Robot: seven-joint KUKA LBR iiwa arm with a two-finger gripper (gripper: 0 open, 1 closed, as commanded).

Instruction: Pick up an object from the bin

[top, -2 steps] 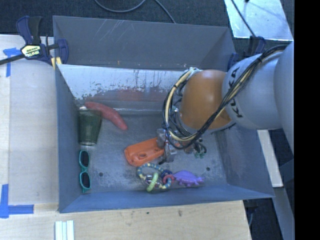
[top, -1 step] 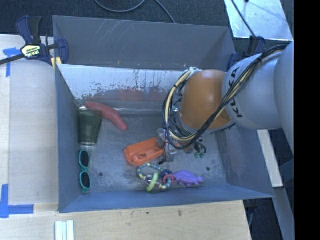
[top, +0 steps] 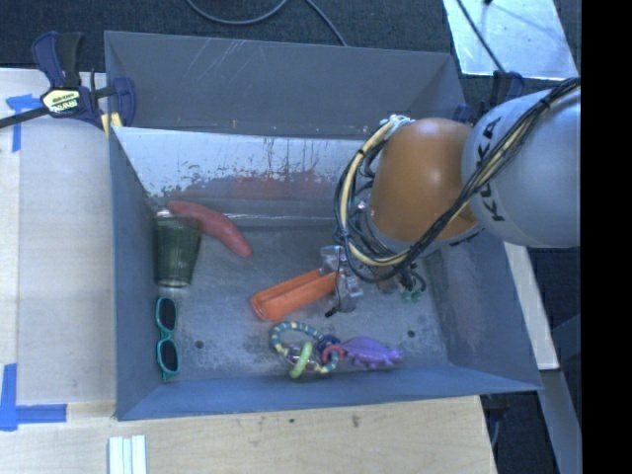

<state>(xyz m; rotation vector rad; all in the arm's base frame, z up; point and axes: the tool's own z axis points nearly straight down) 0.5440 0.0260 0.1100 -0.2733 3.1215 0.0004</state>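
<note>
Gripper (top: 341, 282) low in bin (top: 133, 265), at right end of orange elongated piece (top: 293, 293) lying mid-floor. Gripper apart or together: cannot tell. Near front wall: beaded ring toy (top: 301, 349), purple toy (top: 371, 352). At left: green cup (top: 176, 253), teal sunglasses (top: 166, 337).

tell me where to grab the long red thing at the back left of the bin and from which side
Probably take the red sausage-shaped piece at its middle, from straight above, closing across its narrow width. It lies flat and slanted, with nothing against its long sides there; its left end sits close to the dark green cup.
</note>
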